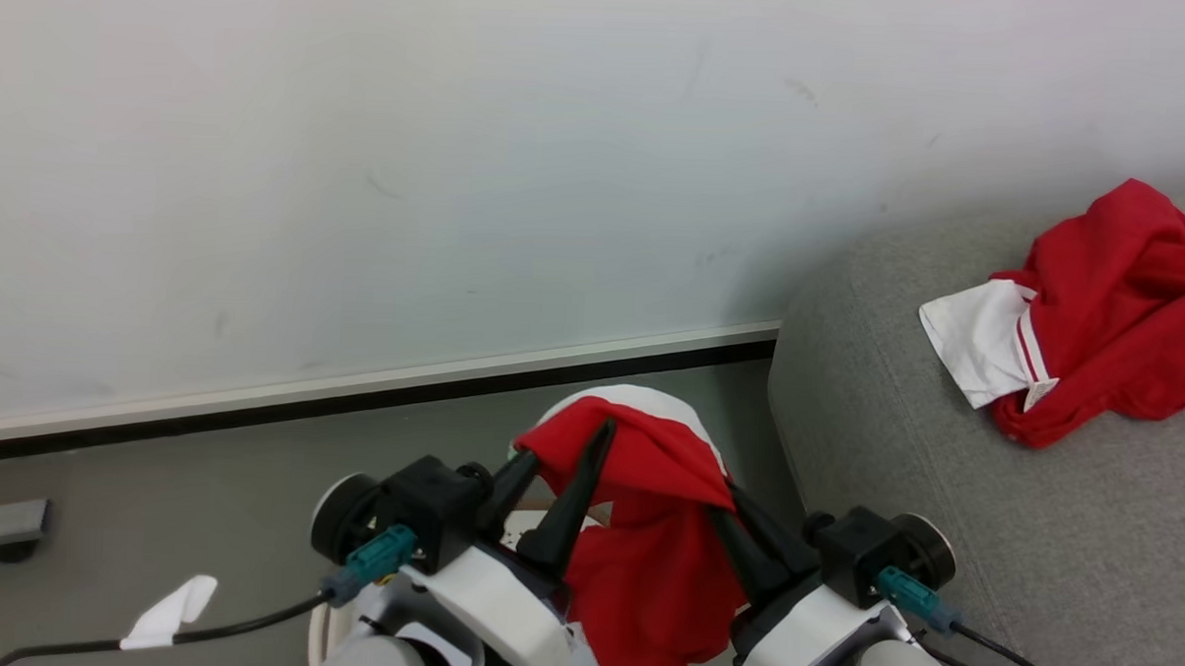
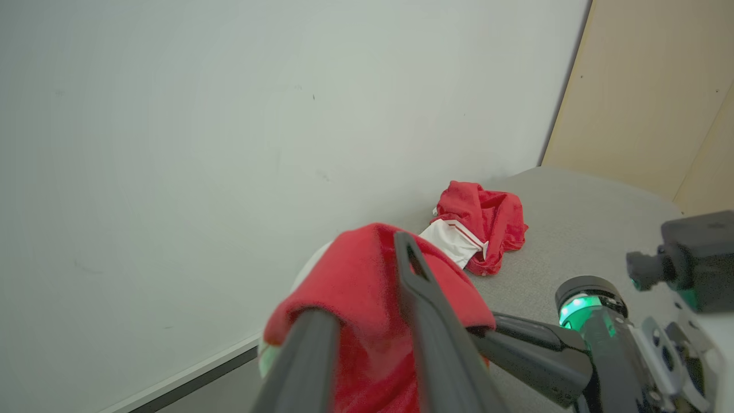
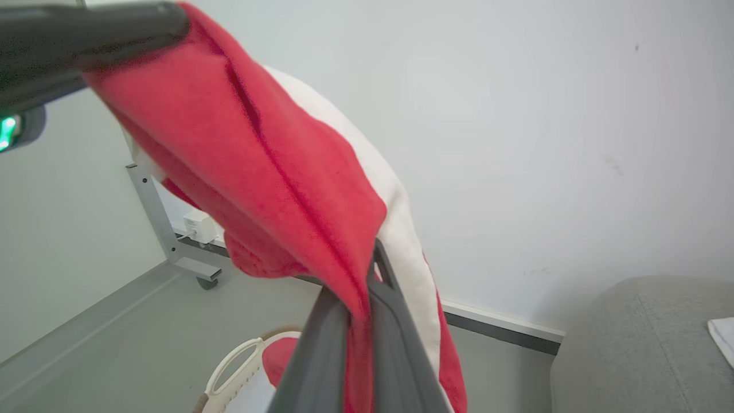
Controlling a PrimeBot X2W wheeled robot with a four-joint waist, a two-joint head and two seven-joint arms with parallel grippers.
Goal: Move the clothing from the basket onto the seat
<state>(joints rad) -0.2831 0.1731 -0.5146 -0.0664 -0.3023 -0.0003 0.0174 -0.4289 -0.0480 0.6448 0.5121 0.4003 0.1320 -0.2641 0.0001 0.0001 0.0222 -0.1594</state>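
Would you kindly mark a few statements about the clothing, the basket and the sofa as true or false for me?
1. A red garment already lies on the sofa. True.
2. The right end effector is open and empty. False: it is shut on the held garment.
3. The held garment has a white panel. True.
4. The basket is empty. False: red cloth lies inside it.
5. The sofa is on the robot's left. False: it is on its right.
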